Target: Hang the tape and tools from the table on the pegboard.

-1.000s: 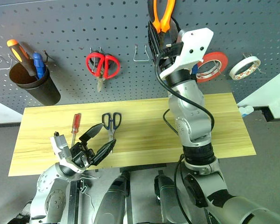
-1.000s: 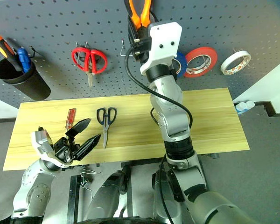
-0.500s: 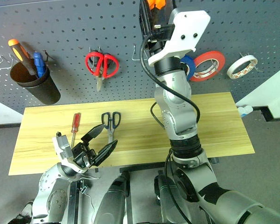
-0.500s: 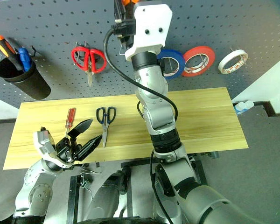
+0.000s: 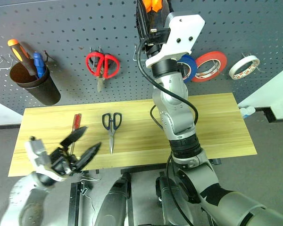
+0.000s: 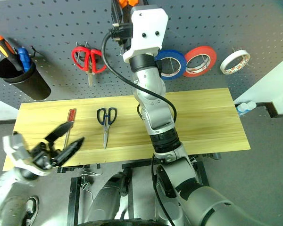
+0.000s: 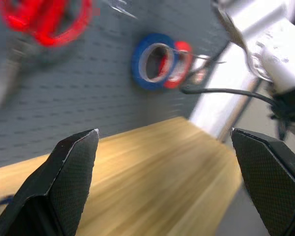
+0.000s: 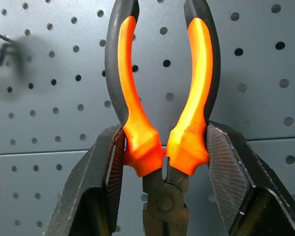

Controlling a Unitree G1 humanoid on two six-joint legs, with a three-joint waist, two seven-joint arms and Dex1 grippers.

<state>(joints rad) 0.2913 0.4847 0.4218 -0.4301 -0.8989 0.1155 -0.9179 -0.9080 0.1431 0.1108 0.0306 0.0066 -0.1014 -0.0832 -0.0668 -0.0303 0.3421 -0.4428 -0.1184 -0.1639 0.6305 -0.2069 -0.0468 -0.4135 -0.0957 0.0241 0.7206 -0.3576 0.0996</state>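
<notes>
High against the dark grey pegboard [image 5: 61, 28], my right gripper [image 8: 164, 147] is shut on the pliers [image 8: 162, 98], clamping their orange-and-black handles just above the pivot; the handles point up the board. The pliers [image 5: 153, 4] reach the top edge of the head view. On the wooden table [image 5: 217, 122] lie the dark-handled scissors [image 5: 111, 125] and, to their left, the red-handled screwdriver [image 5: 76, 123]. My left gripper [image 5: 88, 138] hovers open over the table's front left, near the screwdriver, holding nothing. The whitish tape [image 5: 245, 67] hangs on a hook at the board's right.
A black cup [image 5: 35, 87] with orange and blue screwdrivers hangs at the board's left, next to a bare hook [image 5: 0, 63]. Red scissors [image 5: 103, 66], a blue roll [image 6: 170, 63] and a red roll [image 5: 210, 66] hang along the board. A small bottle [image 5: 247, 112] sits off the table's right end.
My left gripper has drawn back to the left and risen, away from the scissors, still open. My right arm carried the pliers a little left along the pegboard, then held still.
</notes>
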